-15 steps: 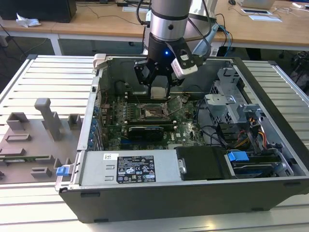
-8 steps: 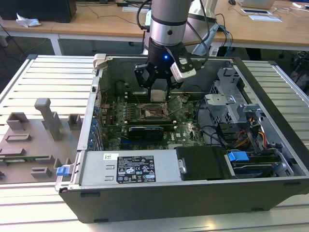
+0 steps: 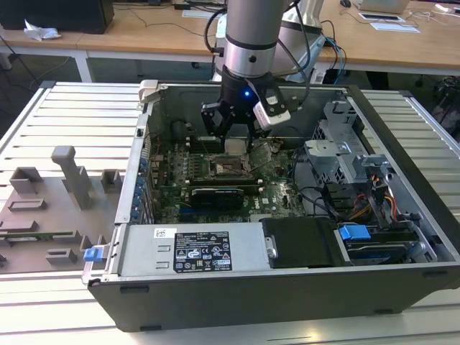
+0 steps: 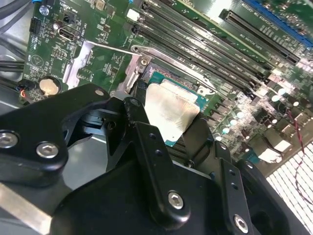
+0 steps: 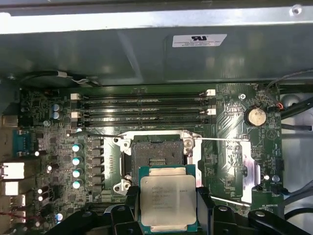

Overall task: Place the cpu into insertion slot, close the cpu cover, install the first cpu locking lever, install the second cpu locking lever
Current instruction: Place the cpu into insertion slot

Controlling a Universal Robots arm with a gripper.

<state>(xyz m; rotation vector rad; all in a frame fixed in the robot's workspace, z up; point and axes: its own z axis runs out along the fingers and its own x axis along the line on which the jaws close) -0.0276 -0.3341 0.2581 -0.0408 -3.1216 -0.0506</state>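
My gripper (image 3: pixel 234 141) is shut on the cpu (image 3: pixel 236 146), a small square chip with a silvery top, and holds it level inside the open computer case. In the first wrist view the cpu (image 5: pixel 167 200) sits between the black fingers (image 5: pixel 131 208), a little short of the insertion slot (image 5: pixel 156 154), whose dark centre lies bare. In the second wrist view the cpu (image 4: pixel 171 115) hangs just above the board. The silver cpu cover (image 5: pixel 250 171) is swung open to one side of the slot. Two thin wire levers (image 5: pixel 220 140) stand released.
Long memory slots (image 5: pixel 144 105) run beside the socket. A black-shrouded card (image 3: pixel 215 194) lies in front of it. Drive cages and cables (image 3: pixel 345 154) fill the exterior view's right of the case (image 3: pixel 147 162). The power supply (image 3: pixel 201 251) is at the front.
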